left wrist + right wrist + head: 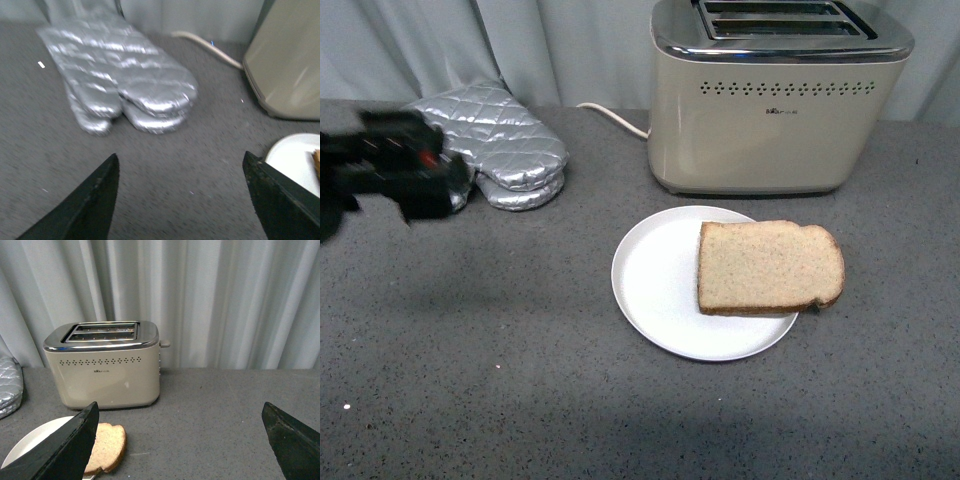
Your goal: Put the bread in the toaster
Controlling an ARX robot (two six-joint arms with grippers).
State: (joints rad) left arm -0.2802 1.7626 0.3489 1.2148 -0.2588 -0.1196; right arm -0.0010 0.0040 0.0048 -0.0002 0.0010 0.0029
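The bread [768, 266] is a light-brown slice lying flat on the right side of a round white plate [655, 275]. It also shows in the right wrist view [107, 444]. The cream toaster [775, 100] stands upright behind the plate with both slots empty, and shows in the right wrist view [105, 365]. My left gripper [415, 165] is blurred at the far left, above the table, open and empty; its wrist view [182, 170] shows bare table between the jaws. My right gripper [180, 415] is open and empty, to the right of the bread; it is out of the front view.
Two silver quilted oven mitts [505, 150] lie stacked at the back left, close by my left gripper. The toaster's white cord [615, 118] runs to the right of them. A grey curtain [225, 295] hangs behind the dark speckled table [520, 380].
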